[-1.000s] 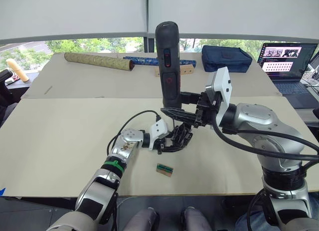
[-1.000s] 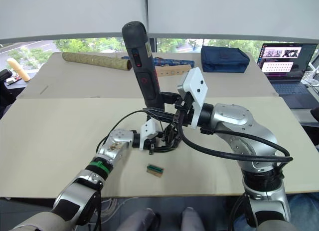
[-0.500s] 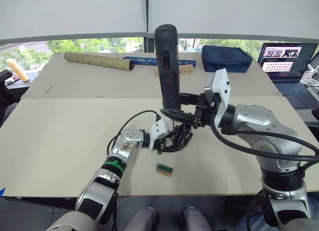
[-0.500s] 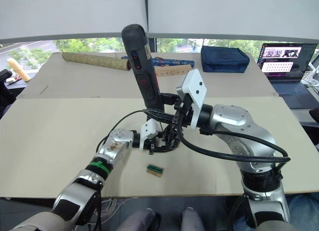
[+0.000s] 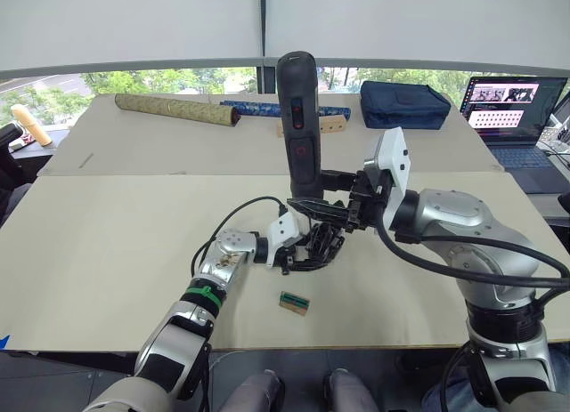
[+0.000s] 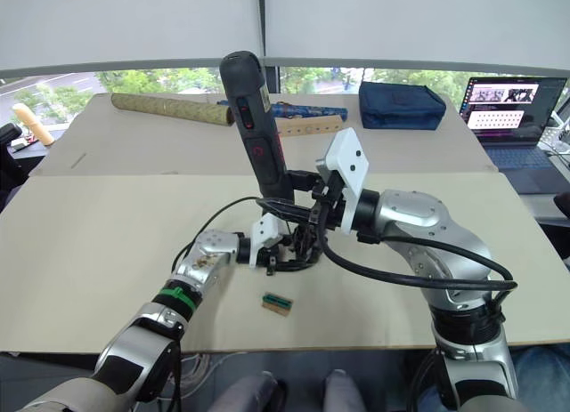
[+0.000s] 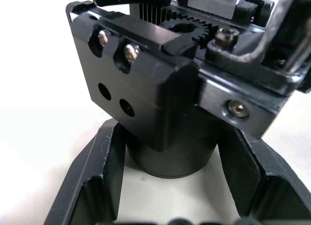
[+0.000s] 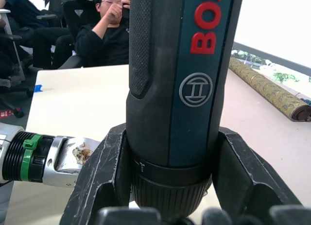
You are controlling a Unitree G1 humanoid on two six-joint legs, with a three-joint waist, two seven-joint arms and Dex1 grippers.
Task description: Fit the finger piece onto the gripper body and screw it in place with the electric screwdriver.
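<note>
Our right gripper (image 5: 325, 191) is clamped around the lower end of the electric screwdriver (image 5: 298, 118), one black finger on each side of its barrel, as the right wrist view shows close up (image 8: 177, 84). The screwdriver stands nearly upright, its long axis close to vertical; the rounded butt points up and leans slightly away from us, and the bit end points down toward the gripper body (image 5: 319, 246). We cannot make out the bit tip itself or whether it touches a screw.

Our left gripper (image 5: 307, 250) rests low on the table (image 5: 107, 243) with its fingers closed on the gripper body, holding it just under the screwdriver. In the left wrist view the fingers (image 7: 99, 181) sit on either side of the round base of the gripper body (image 7: 160, 98), whose dark block rises above them with screw heads and a small toothed gear on its upper face. We cannot tell the finger piece apart from the rest of that dark cluster.

Near us, just beside the left gripper, lies a tiny green-and-tan block (image 5: 294, 302). Along the far edge of the table lie a patterned roll (image 5: 176, 109), a blue rolled tube (image 5: 267, 108) and a dark blue pouch (image 5: 403, 103), with an open laptop (image 5: 514, 105) far to the right.
</note>
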